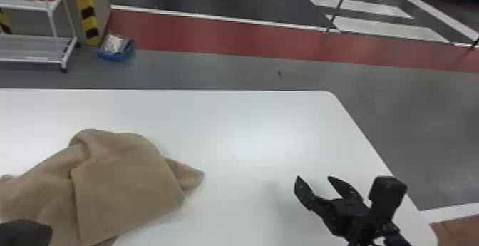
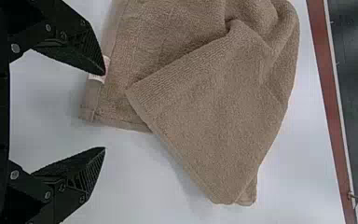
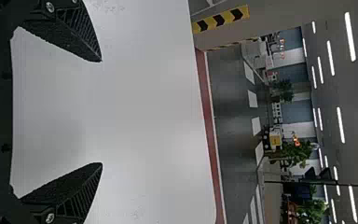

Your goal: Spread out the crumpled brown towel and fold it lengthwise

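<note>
One table (image 1: 249, 131) spans the head view. Beyond its far left stand one striped pillar (image 1: 85, 11) and one cart (image 1: 32, 4) with two visible shelves. One brown towel (image 1: 128, 188) lies on the table's left part, bunched, with one broad flap turned over its middle and one corner poking out toward the table's right side.

There are two grippers. The left gripper (image 1: 25, 232) is at the table's near left, over the towel; in the left wrist view its two fingers are spread apart, holding nothing. The right gripper (image 1: 314, 177) is above the table's near right, well apart from the towel, its two fingers also parted and empty.

One blue bin (image 1: 116, 57) sits on the floor beyond the table. One white tag (image 2: 96, 78) shows on the towel's hem.
</note>
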Available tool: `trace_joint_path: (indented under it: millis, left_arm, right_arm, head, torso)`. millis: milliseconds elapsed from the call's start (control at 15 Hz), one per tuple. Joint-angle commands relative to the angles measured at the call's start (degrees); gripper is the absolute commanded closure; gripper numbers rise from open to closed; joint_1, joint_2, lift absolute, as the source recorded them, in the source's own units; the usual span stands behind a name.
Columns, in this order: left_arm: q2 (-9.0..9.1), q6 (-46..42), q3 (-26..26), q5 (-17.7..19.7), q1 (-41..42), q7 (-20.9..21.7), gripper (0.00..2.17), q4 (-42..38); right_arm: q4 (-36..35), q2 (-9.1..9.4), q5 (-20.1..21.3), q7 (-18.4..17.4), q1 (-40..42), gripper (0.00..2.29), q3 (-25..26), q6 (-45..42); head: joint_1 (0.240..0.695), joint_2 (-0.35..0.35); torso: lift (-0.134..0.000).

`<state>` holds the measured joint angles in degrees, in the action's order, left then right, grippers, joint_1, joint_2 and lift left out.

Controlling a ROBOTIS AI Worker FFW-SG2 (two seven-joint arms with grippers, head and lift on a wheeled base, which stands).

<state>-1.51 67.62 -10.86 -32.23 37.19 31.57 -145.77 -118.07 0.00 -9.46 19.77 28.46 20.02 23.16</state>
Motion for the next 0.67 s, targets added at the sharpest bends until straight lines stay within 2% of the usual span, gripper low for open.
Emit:
trace_joint_path:
  millis: [0,533,600]
  left_arm:
    - [0.01,-0.16,0.04,-0.55,-0.02,0.33,0.42,1.02]
    - [0.19,-1.57,-0.39,-0.55,-0.54,0.86,0.42,3.65]
    - [0.19,-1.57,-0.39,-0.55,-0.63,0.86,0.55,3.65]
  right_arm:
    - [-0.67,0.05,0.05,0.0,0.2,0.09,0.02,0.18]
    - [-1.99,0.05,0.14,0.0,0.2,0.09,-0.16,1.41]
    - [-2.08,0.05,0.14,0.0,0.2,0.09,-0.16,1.58]
  head:
    - [0.695,-0.263]
    - [0.695,-0.27]
    - [0.695,-0.27]
  torso:
    - [-0.124]
    - [-0.124]
    - [-0.124]
